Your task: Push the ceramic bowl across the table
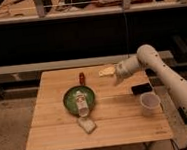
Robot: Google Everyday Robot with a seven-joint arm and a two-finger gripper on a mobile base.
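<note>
The ceramic bowl [79, 97], dark green, sits on the light-wood table [52, 129], left of centre. A small clear bottle [82, 105] lies in it and reaches over its front rim. My gripper [118, 77] is at the end of the white arm, which comes in from the right. It hovers over the back right part of the table, to the right of and behind the bowl and apart from it. A pale yellow item [106, 70] lies just left of the gripper.
A thin red object [82, 78] lies just behind the bowl. A whitish block [86, 124] lies in front of the bowl. A black phone-like slab [141, 88] and a translucent white cup [150, 102] are on the right side. Dark shelving stands behind the table.
</note>
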